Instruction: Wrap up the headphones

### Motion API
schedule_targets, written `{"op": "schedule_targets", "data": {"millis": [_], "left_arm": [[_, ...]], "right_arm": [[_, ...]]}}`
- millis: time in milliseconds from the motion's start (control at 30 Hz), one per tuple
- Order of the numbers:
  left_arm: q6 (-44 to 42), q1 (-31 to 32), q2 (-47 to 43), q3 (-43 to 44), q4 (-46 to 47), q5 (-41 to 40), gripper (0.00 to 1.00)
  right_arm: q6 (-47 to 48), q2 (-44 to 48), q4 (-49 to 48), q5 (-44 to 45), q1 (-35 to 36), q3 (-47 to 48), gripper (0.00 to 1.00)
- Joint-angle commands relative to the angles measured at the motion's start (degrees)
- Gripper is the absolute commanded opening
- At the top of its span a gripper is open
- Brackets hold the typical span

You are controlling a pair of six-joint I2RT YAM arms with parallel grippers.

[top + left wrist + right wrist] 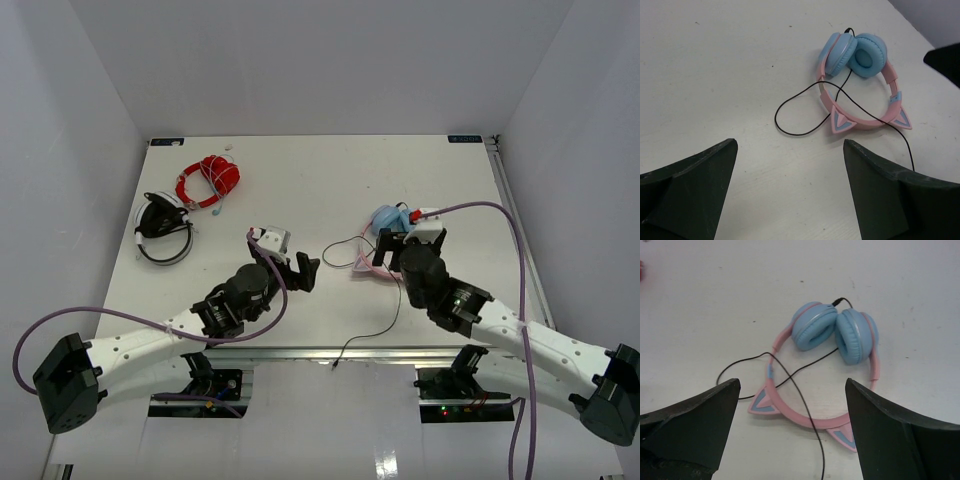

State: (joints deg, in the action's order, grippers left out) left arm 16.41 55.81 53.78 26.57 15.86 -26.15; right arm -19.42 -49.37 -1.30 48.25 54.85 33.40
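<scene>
The headphones [386, 218] lie flat on the white table right of centre, with light-blue earcups, a pink headband and cat ears. They show fully in the left wrist view [860, 60] and almost fully in the right wrist view [840, 335]. The thin dark cable [395, 310] loops left of the headband, crosses it [800, 390] and trails to the table's front edge. My right gripper [398, 240] is open and empty, hovering high above the headphones [792, 385]. My left gripper [295, 266] is open and empty, left of the headphones over bare table [789, 147].
Red headphones and black-and-white headphones [163, 228] lie at the far left. The cable's plug end hangs near the table's front edge [338, 362]. White walls enclose the table on three sides.
</scene>
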Motion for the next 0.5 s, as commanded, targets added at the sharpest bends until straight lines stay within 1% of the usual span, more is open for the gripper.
{"op": "schedule_targets", "data": {"millis": [0,100,167,267,333,467], "left_arm": [[-0.68,-0.09,0.54,0.1,0.98,-1.76,0.98],[-0.66,-0.09,0.4,-0.01,1.0,-2.11,0.98],[-0.59,-0.09,0.36,-0.18,1.24,-2.44,0.98],[-0.58,-0.09,0.28,-0.47,1.92,-1.49,0.98],[-0.5,-0.09,0.28,-0.55,2.09,-1.04,0.98],[-0.39,-0.09,0.15,-0.53,2.04,-1.01,0.98]], "right_arm": [[-1.08,-5.54,8.15,-1.1,-10.72,9.05,0.93],[-0.76,-9.36,11.83,-6.45,-17.52,11.17,0.98],[-0.25,-12.03,12.22,-10.64,-21.88,10.6,0.99],[0.52,-17.04,12.1,-19.15,-27.8,9.49,1.0],[0.82,-20.38,11.87,-20.33,-30.75,9.58,0.99],[3.03,-27.44,10.12,-21.6,-32.53,11.18,0.99]]}}
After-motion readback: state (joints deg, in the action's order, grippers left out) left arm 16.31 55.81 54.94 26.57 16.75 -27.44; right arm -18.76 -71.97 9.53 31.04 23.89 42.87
